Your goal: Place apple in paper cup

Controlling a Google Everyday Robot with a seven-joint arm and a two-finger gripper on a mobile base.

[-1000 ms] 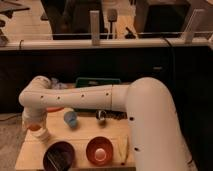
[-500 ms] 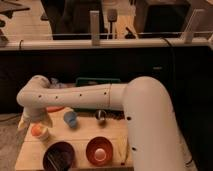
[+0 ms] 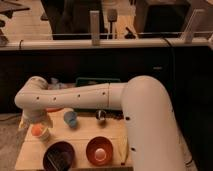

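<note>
The apple (image 3: pixel 37 130) is a small round orange fruit at the left edge of the wooden table, at the mouth of the white paper cup (image 3: pixel 44 136). I cannot tell whether it rests in the cup. My gripper (image 3: pixel 34 122) hangs from the wrist of the long white arm (image 3: pixel 80 96), open and some way above the apple. The gripper's spread fingers and the cup show below the wrist.
A light-blue cup (image 3: pixel 70 119) stands right of the paper cup, and a small dark object (image 3: pixel 101 115) lies further right. An orange bowl (image 3: pixel 99 150) and a dark bowl (image 3: pixel 59 156) sit at the front. A green item (image 3: pixel 97 80) lies behind the arm. The table edge (image 3: pixel 22 150) is close on the left.
The wrist has stayed at the same height. The apple, mostly hidden under the gripper one second ago, now shows below it at the cup.
</note>
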